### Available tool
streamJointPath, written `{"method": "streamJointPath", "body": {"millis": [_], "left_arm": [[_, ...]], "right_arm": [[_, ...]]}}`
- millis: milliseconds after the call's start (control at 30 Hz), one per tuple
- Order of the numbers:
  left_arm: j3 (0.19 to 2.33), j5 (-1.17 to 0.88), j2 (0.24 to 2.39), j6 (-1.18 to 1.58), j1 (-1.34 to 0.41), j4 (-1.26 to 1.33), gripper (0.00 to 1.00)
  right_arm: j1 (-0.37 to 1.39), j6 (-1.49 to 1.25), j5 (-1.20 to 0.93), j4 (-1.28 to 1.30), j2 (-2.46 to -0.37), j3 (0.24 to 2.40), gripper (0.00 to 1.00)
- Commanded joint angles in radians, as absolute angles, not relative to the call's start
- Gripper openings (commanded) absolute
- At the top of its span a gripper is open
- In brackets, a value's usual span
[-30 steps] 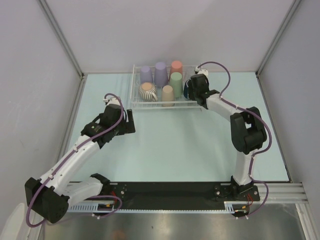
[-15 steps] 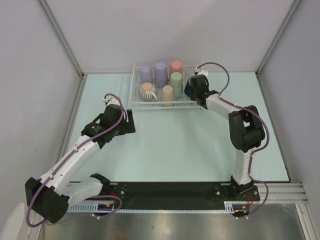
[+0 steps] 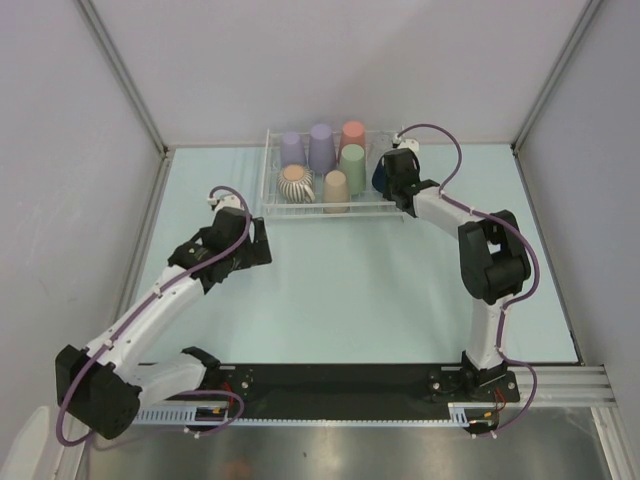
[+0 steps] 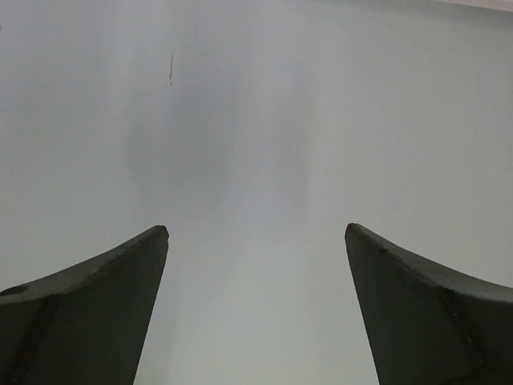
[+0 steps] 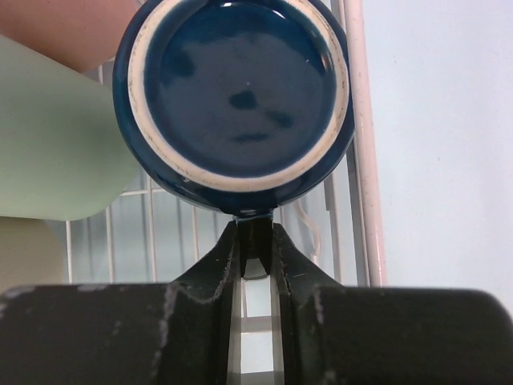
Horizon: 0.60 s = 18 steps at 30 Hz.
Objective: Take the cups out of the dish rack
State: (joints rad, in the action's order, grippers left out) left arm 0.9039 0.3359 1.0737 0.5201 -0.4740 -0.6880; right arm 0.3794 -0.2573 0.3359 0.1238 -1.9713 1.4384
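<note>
Your dish rack (image 3: 270, 182) sits at 12 o'clock on the table (image 3: 350, 290). It holds six pale cups (image 3: 352, 162), with the navy mug (image 5: 232, 96) at its 3 o'clock end. Your right gripper (image 5: 255, 241) pinches the mug narrowly. Your left gripper (image 4: 256, 241) is spread wide at 9 o'clock.

White dish rack (image 3: 268, 185) on pale table (image 3: 360, 295)

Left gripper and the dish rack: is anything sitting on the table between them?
Nothing; the top view shows only bare table between the left gripper and dish rack.
</note>
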Motion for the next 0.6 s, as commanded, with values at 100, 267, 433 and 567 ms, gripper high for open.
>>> {"method": "streamJointPath", "body": {"millis": [100,267,433,567], "left_arm": [[0.931,0.327,1.155,0.583,-0.479,-0.684,0.97],[0.925,0.321,1.12,0.575,-0.479,-0.663,1.0],[0.93,0.333,1.106,0.572,-0.479,-0.646,1.0],[0.923,0.31,1.098,0.572,-0.479,-0.615,1.0]], "right_arm": [[0.396,-0.229,0.383,0.161,-1.964,1.491,0.0],[0.429,-0.187,0.452,0.215,-1.937,1.563,0.0],[0.452,-0.176,0.486,0.284,-1.919,1.681,0.0],[0.459,-0.173,0.508,0.342,-1.911,1.747,0.0]]}}
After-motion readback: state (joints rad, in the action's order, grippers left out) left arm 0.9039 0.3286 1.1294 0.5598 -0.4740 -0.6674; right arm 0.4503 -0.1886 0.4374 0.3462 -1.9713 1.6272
